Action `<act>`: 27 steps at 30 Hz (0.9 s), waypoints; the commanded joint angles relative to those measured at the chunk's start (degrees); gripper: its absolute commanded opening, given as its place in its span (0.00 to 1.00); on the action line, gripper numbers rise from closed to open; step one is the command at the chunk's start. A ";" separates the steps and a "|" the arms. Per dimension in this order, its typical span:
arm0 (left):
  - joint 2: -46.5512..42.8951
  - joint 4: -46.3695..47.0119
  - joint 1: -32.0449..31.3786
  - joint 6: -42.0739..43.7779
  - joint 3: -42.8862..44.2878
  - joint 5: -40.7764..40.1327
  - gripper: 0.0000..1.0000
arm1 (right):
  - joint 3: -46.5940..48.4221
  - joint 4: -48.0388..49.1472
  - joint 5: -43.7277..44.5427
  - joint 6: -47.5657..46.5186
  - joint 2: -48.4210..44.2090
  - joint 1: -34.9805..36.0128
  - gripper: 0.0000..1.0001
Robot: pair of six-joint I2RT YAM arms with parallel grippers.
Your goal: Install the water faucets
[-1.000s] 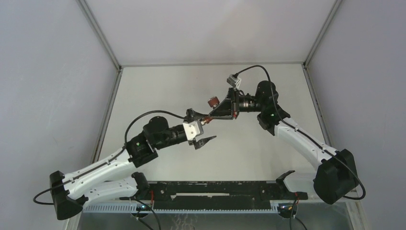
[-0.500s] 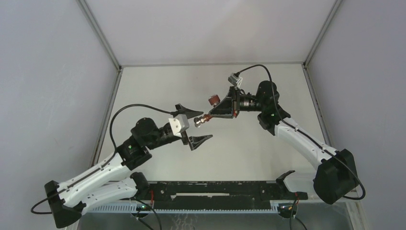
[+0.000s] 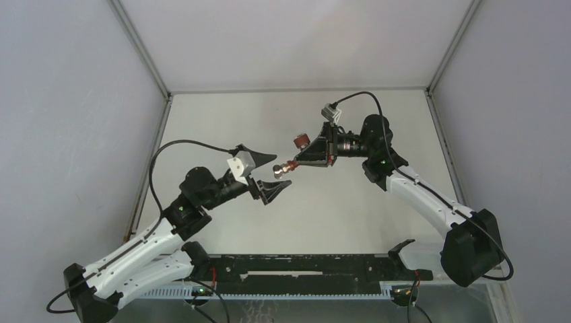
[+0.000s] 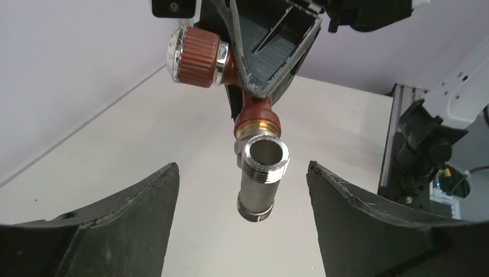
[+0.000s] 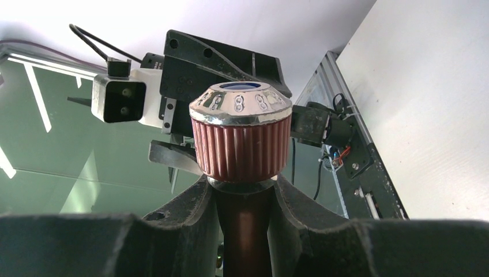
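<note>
Your right pincer (image 5: 244,222) pinches the faucet (image 4: 254,109). Its threaded fitting (image 4: 262,179) points lower left in the top view, between your spread left pincer (image 3: 280,171) tips.

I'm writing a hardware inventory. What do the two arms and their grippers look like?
Left arm and right arm: white shells, black joints, small green lights, looping black cables. Left gripper and right gripper: two black wedge-shaped fingers each.
</note>
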 commanded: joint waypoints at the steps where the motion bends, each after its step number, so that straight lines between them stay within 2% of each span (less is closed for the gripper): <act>1: -0.50 5.72 0.40 -3.28 -0.38 0.93 0.81 | 0.49 3.65 0.45 1.00 -1.08 -0.21 0.00; 7: -1.36 6.61 0.39 -3.30 -0.88 1.19 0.68 | 0.49 3.57 0.49 1.01 -0.90 -0.20 0.00; 12: -1.85 7.17 0.38 -3.36 -1.42 0.86 0.52 | 0.48 3.60 0.48 1.18 -0.68 -0.26 0.00; 17: -1.42 7.23 0.42 -3.50 -1.16 0.96 0.27 | 0.49 3.29 0.68 1.57 -0.64 -0.16 0.00; 21: -0.54 5.74 0.41 -2.34 -0.26 1.44 0.02 | 0.49 2.42 1.43 2.35 -0.64 -0.01 0.00; 24: 0.11 4.78 0.44 -1.32 0.23 3.18 0.00 | 0.49 1.19 2.35 3.60 -0.47 0.20 0.00; 27: 0.39 3.22 0.26 3.28 0.12 4.81 0.00 | 0.49 -1.31 4.02 6.54 -0.37 0.59 0.00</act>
